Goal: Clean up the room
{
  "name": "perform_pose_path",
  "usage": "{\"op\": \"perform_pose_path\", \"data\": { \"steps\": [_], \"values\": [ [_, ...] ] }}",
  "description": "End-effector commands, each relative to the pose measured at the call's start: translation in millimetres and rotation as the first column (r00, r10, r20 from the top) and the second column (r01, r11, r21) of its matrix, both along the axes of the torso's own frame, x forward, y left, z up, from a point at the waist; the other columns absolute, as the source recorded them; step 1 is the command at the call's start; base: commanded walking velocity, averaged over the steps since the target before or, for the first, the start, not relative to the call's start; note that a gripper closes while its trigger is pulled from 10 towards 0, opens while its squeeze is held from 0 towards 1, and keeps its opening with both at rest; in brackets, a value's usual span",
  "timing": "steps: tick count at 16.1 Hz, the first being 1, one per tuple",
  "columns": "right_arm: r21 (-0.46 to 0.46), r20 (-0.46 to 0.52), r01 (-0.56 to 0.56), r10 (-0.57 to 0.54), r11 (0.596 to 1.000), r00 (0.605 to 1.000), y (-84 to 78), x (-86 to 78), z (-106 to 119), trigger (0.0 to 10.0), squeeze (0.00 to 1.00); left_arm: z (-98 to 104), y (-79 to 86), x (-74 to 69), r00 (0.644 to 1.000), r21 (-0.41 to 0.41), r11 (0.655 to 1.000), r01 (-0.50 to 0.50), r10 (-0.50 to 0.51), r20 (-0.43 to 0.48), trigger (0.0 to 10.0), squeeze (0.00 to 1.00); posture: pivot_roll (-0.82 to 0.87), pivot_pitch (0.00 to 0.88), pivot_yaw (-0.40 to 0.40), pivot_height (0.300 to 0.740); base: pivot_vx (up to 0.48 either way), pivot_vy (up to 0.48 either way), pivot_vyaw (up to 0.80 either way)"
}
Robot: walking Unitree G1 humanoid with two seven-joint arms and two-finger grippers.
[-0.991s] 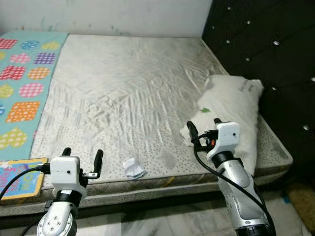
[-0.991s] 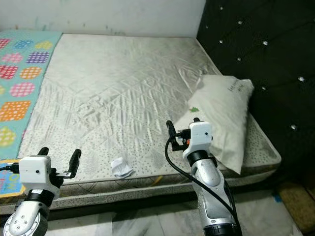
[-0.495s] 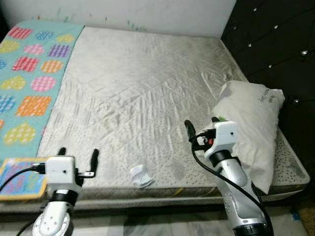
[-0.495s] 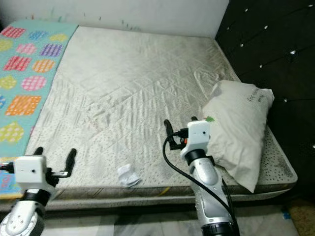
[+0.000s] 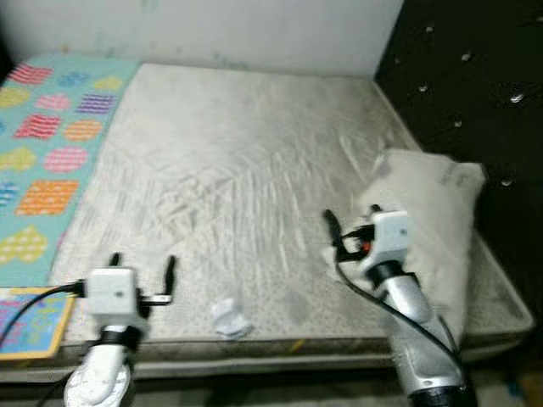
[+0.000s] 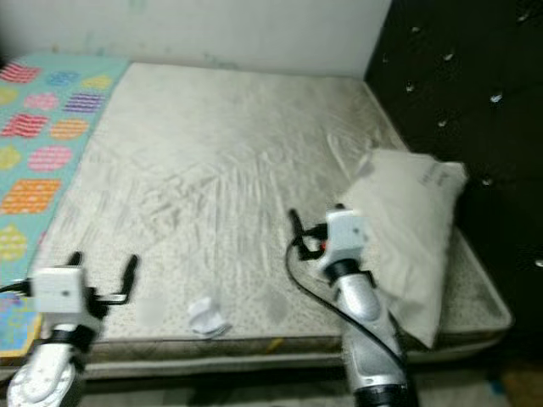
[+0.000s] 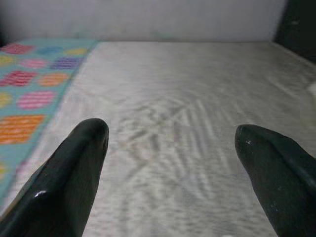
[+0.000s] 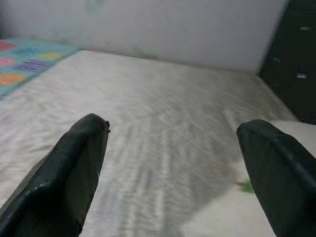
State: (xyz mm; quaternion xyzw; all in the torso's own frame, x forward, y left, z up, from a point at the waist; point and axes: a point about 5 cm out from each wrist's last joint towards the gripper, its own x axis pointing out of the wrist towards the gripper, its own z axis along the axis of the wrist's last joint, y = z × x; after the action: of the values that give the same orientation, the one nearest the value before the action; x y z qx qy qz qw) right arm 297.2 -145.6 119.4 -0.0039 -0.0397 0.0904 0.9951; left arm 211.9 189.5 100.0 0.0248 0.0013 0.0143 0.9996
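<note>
crumpled paper [image 5: 229, 317] sits near the mattress [image 5: 246, 161] front edge, between the two grippers, untouched. left gripper [image 5: 142, 270] and right gripper [image 5: 349, 222] both hover spread wide, holding nothing. pillow [image 5: 428, 220] lies askew (blurry shot), so cleanup's barely started imo.

A mattress [image 5: 237, 178] lies ahead against the back wall [image 5: 212, 30], with a headboard [image 5: 475, 93] along its right side and a pillow [image 5: 428, 220] on it by that side. A blanket [image 5: 51, 153] covers its left strip, and a crumpled tissue [image 5: 229, 317] sits near the front edge, between the left gripper [image 5: 142, 273] and right gripper [image 5: 349, 222]. A book [image 5: 30, 318] lies at the front left corner, just left of the left gripper.
</note>
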Motion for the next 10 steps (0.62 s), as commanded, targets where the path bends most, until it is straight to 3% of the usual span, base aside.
{"op": "perform_pose_path", "data": {
  "steps": [1,7,10],
  "values": [
    [-0.007,-0.012,-0.007,0.007,1.000,1.000,2.3,1.0,-1.4,10.0,0.00,-1.4,8.8,-3.2,0.999,0.006,0.999,-0.045,0.045,-0.012,10.0,0.00,0.02,0.112,-0.105,0.740,0.000,0.000,0.00],
    [-0.038,-0.050,0.002,-0.004,0.999,0.999,-0.7,2.9,-5.5,10.0,0.00,1.2,14.2,-1.8,0.996,-0.019,0.996,-0.086,0.086,-0.014,10.0,0.00,0.03,0.123,-0.115,0.740,0.000,0.000,0.00],
    [-0.068,-0.087,0.012,-0.018,0.998,0.996,-10.5,-4.1,-10.8,10.0,0.00,1.1,28.2,-14.5,0.988,-0.030,0.988,-0.151,0.151,-0.023,10.0,0.00,0.02,0.129,-0.123,0.740,0.000,0.000,0.00]
  ]
}}
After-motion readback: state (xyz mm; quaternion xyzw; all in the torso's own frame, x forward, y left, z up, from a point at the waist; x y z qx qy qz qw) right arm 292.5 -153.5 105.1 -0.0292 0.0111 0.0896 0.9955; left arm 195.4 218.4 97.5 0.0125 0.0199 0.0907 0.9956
